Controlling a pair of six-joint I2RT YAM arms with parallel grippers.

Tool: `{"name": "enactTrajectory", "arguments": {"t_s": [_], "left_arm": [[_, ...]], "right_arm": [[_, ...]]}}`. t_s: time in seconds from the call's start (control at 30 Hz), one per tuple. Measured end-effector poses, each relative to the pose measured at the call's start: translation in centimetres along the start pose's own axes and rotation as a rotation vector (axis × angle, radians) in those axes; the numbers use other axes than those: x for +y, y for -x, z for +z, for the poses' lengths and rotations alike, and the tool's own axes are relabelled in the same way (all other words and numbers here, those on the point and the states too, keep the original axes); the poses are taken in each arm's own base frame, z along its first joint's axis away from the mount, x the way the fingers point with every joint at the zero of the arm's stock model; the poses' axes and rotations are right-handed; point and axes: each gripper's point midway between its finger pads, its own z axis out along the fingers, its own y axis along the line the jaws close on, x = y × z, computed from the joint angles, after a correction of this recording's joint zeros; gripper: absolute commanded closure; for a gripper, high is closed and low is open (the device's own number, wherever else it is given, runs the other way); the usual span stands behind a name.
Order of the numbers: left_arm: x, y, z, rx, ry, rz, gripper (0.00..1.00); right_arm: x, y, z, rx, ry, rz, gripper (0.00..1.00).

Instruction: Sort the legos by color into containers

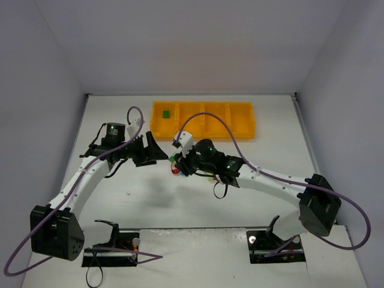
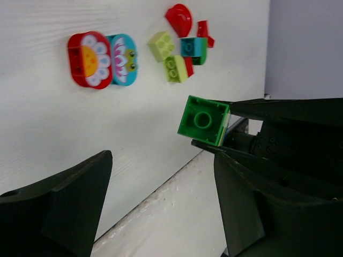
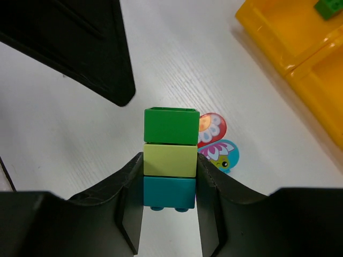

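Right jaws clamp brick stack (image 3: 169,160) (green outermost) | left jaws agape opposite

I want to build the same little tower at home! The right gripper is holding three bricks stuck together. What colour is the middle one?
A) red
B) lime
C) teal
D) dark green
B: in the right wrist view the right gripper pinches a stack whose lime brick sits between a green brick and a teal brick.
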Motion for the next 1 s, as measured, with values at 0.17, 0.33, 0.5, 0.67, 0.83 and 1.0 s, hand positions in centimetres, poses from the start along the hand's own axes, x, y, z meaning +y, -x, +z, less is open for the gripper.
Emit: {"name": "enactTrajectory", "arguments": {"t_s": [0.17,0.33,0.5,0.67,0.83,1.0], "left_arm": [[-4.1,1.0,0.2,0.009,-0.124,0.064,0.30],[-6.0,1.0,0.3,0.026,-0.193,0.080,0.30],[-6.5,0.5,1.0,0.054,-0.204,0.090,0.31],[-6.3,-0.3,2.2,0.092,-0.188,0.098,0.31],[-5.7,-0.7,3.3,0.118,-0.166,0.099,0.40],[-6.3,-0.5,3.4,0.116,-0.185,0.120,0.50]], "right_arm": [[-0.3,1.9,-1.4,-0.056,-0.019,-0.021,1.00],[-0.5,1.6,-1.6,-0.050,-0.030,-0.025,1.00],[-0.7,1.0,-1.9,-0.032,-0.039,-0.026,1.00],[-0.6,1.5,-2.4,-0.045,-0.039,-0.027,1.00],[-0.6,2.2,-3.0,-0.066,-0.040,-0.028,1.00],[-0.6,1.5,-3.1,-0.051,-0.039,-0.027,1.00]]}}
